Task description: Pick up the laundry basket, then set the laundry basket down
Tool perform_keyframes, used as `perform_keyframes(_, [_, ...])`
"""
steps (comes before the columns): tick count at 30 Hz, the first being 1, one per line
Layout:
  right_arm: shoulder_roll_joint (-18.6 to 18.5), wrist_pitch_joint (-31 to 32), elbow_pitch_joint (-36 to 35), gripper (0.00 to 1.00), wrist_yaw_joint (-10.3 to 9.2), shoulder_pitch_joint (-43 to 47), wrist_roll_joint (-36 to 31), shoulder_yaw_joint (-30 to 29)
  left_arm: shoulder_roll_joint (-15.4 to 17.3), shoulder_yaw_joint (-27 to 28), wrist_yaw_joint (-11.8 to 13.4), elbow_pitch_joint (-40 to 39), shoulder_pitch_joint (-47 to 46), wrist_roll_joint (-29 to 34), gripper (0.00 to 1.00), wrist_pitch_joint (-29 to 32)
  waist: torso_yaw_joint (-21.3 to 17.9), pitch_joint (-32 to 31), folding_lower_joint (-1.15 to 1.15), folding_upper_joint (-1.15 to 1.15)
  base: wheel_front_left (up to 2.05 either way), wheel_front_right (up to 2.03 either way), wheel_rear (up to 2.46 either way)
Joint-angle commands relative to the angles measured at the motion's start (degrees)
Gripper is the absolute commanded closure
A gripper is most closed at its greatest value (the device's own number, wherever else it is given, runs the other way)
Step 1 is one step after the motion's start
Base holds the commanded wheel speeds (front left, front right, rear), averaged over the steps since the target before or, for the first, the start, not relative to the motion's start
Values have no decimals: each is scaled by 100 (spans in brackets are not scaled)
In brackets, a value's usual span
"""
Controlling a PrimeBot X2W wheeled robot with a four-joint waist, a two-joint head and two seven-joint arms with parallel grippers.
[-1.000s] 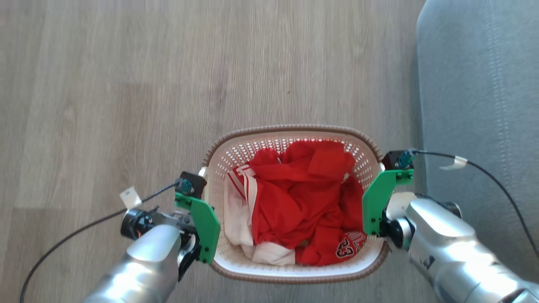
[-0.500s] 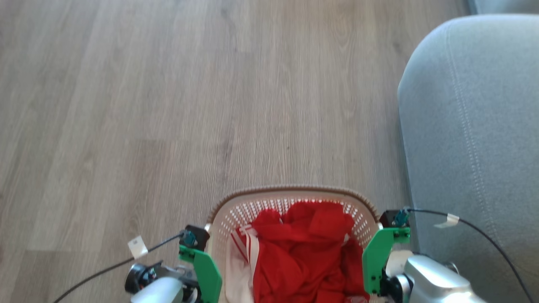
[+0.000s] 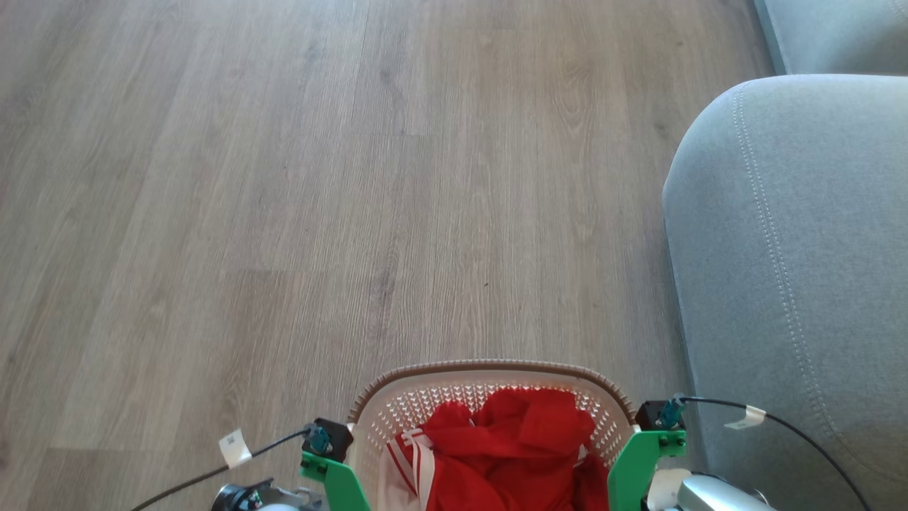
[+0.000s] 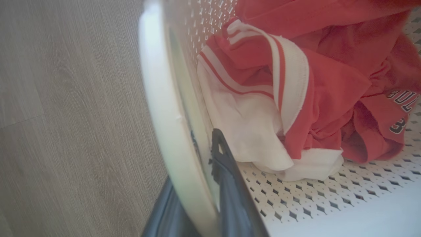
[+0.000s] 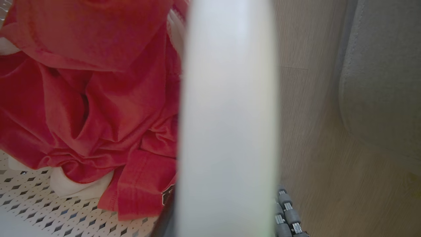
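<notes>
The laundry basket [image 3: 489,370], white perforated plastic with a brown braided rim, sits at the bottom edge of the head view with red and white clothes [image 3: 511,440] in it. The green brackets of my two wrists flank it, the left bracket [image 3: 333,479] and the right bracket [image 3: 638,461]. In the left wrist view my left gripper [image 4: 194,210] is shut on the basket's white side rim [image 4: 158,98], one dark finger [image 4: 227,184] inside and one outside. In the right wrist view my right gripper [image 5: 227,217] clamps the blurred white handle [image 5: 227,115] the same way.
A grey sofa [image 3: 794,248] fills the right side, close to the basket's right end. Wood-look floor [image 3: 284,213] stretches ahead and to the left. Black cables with white tags [image 3: 234,447] trail from both wrists.
The whole head picture has slid downward, so the camera has moved. More floor and sofa show, and the basket now shows only in part. Both grippers keep their hold.
</notes>
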Motion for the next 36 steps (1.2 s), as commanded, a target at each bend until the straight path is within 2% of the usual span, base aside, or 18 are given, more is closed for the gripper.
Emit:
perform_keyframes(1, [193, -12, -255, 100, 95, -101, 1, 143, 40, 15, -39, -130, -214, 145, 100, -17, 3, 10, 1, 0, 0, 0, 0])
perform_keyframes(36, [200, -71, -291, 100, 95, -452, 39, 323, 68, 9, -39, -95, -554, 99, 100, 17, 30, 10, 1, 0, 0, 0, 0])
